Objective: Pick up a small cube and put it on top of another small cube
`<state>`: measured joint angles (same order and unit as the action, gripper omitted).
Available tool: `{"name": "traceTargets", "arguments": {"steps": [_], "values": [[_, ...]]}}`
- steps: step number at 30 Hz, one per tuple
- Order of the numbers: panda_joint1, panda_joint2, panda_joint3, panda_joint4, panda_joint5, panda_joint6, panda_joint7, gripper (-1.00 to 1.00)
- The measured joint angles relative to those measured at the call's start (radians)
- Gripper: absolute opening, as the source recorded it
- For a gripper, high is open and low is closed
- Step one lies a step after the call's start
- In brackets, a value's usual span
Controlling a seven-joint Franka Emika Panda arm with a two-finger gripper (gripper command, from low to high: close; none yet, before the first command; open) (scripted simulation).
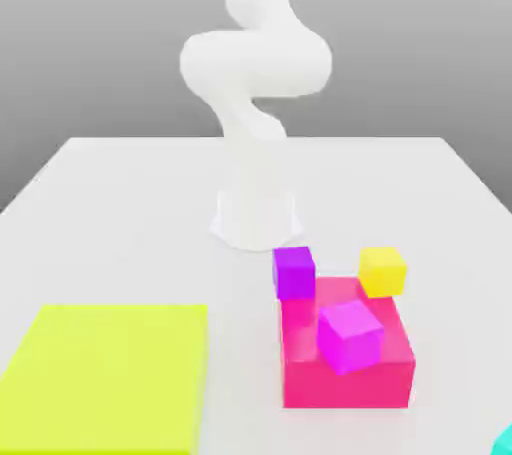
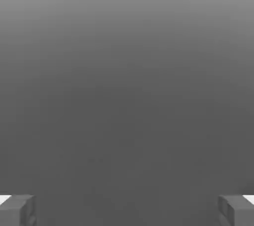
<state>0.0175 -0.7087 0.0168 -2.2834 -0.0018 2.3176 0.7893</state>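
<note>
In the exterior view I am seeing the white arm (image 1: 255, 83) standing at the far middle of the white table (image 1: 120, 203), and its upper part is going out of the picture at the top. Near the base the violet cube (image 1: 294, 272) is sitting on top of the far corner of the pink block (image 1: 345, 368), on the exterior view's left side of that block. The yellow cube (image 1: 382, 270) is sitting at the other far corner of the block. A magenta cube (image 1: 350, 335) is lying on top of the block, a little turned. At the lower corner on the exterior view's right, a small piece of the cyan cube (image 1: 505, 439) is showing, well apart from the violet one. A large yellow-green flat plate (image 1: 105, 373) is lying on the exterior view's left.

In the hand view I am looking at the gripper (image 2: 127, 210). Its two grey fingertips (image 2: 17, 209) are standing far apart, wide open, and they are holding nothing; between them there is plain grey background.
</note>
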Motion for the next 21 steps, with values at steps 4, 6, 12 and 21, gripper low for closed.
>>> {"name": "traceTargets", "arguments": {"steps": [4,6,12,21], "values": [[0.027,0.15,0.031,0.027,-0.004,0.029,-0.017,0.0],[0.039,0.223,0.048,0.041,-0.007,0.043,-0.024,0.0],[0.074,0.44,0.101,0.08,-0.028,0.086,-0.038,0.0],[0.157,0.768,0.165,0.14,-0.09,0.147,-0.036,0.0]]}}
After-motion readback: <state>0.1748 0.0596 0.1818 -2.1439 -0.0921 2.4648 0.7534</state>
